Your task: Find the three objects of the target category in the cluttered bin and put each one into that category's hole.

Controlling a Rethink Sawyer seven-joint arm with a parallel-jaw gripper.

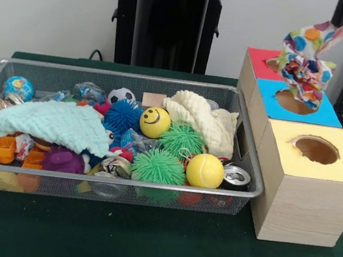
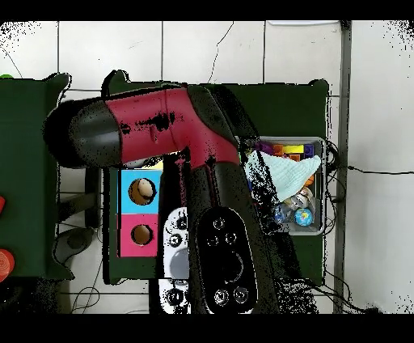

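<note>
Patchwork fabric piece (image 1: pixel 306 60) dangling lengthwise vertical, above blue-topped box (image 1: pixel 297 101)

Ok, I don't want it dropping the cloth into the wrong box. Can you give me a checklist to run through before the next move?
1. Patterned cloth held up off the boxes: ok.
2. Cloth over the yellow-topped box's hole: not ok; it hangs above the red and blue tops.
3. Yellow hole unblocked: ok.
4. Pincer grip on the cloth: ok; the dark fingers at the top edge hold its top corner.
5. Cloth clear of the bin: ok.
</note>
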